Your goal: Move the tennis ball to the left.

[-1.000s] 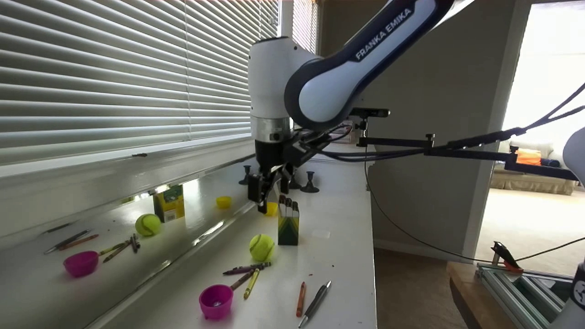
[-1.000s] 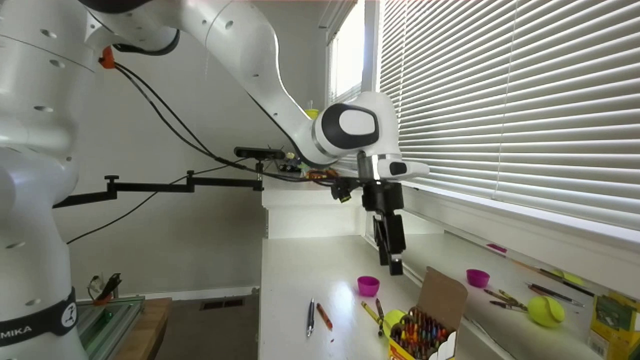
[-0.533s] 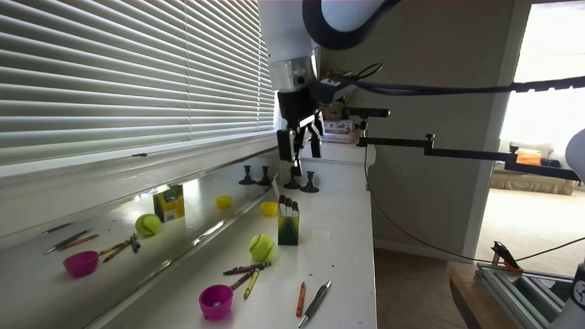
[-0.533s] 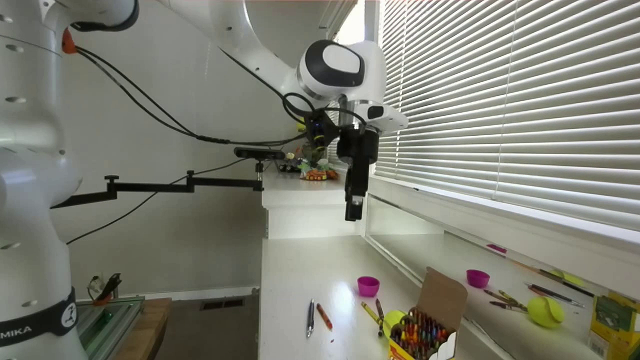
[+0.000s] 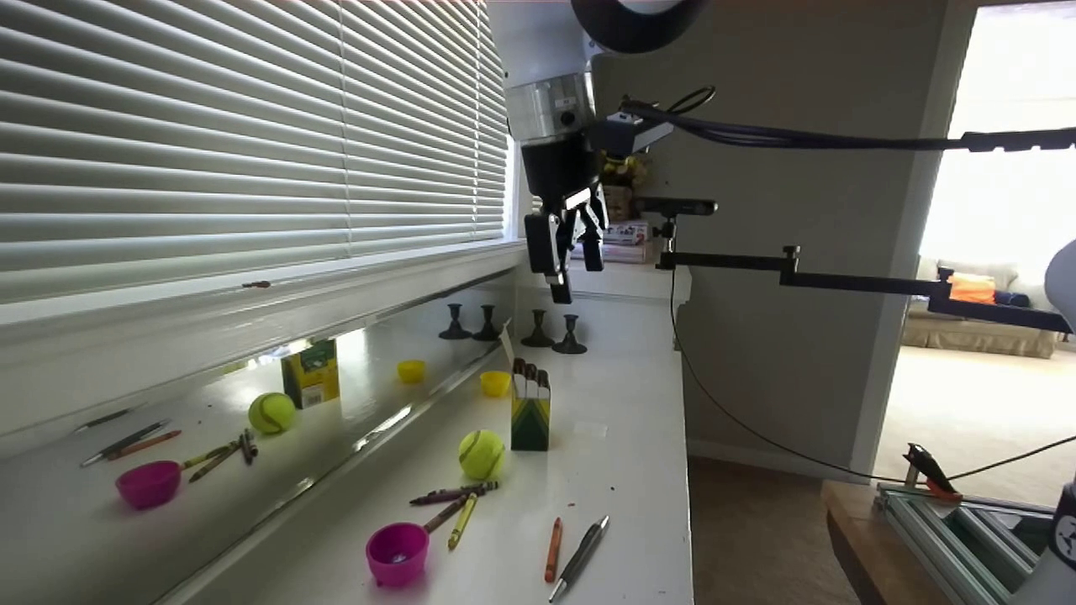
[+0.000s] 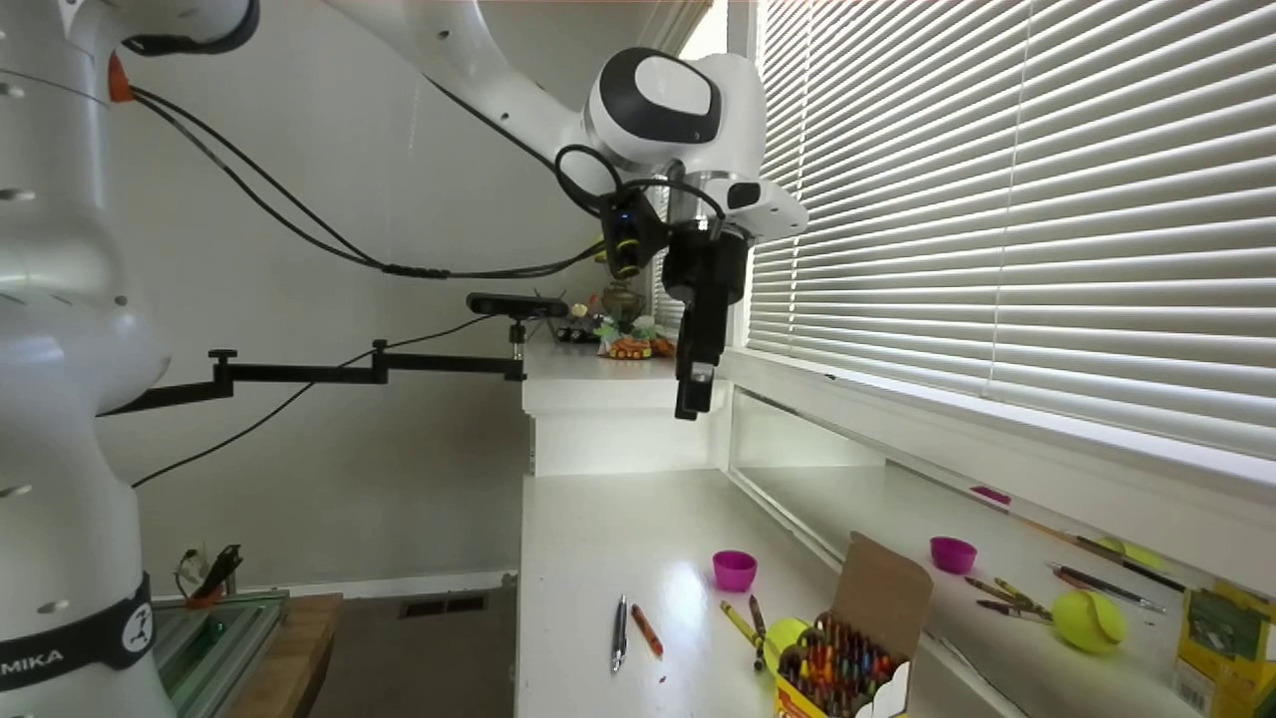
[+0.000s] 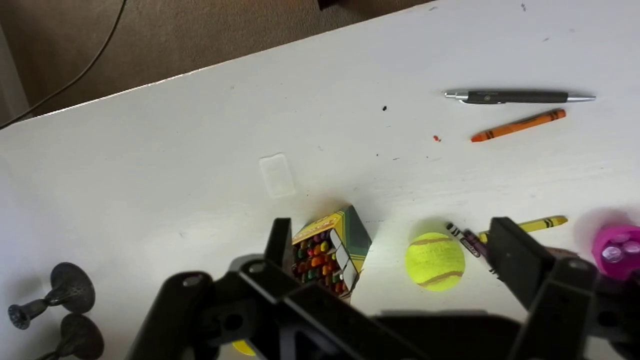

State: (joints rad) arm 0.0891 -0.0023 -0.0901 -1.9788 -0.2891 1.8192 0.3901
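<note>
The tennis ball (image 5: 482, 455) is lime yellow-green and rests on the white ledge (image 5: 622, 470). In an exterior view the ball (image 6: 784, 638) is partly hidden behind the crayon box (image 6: 847, 663). In the wrist view the whole ball (image 7: 435, 261) shows between the spread fingers, well below them. My gripper (image 5: 577, 275) is open and empty, high above the ledge, pointing down. It also shows in the other views (image 6: 693, 397) (image 7: 392, 240). No finger touches the ball.
The upright crayon box (image 5: 530, 420) stands beside the ball. Loose crayons (image 5: 458, 496), a pink bowl (image 5: 398, 555), an orange crayon (image 5: 553, 550) and a pen (image 5: 580, 559) lie nearby. A yellow bowl (image 5: 495, 384) and dark candle holders (image 5: 570, 334) stand farther along. A glossy panel (image 5: 202, 504) reflects objects.
The arm and gripper have risen away from the ledge, up and right in an exterior view, quickly at first and then more slowly. The ball and other objects have not moved.
</note>
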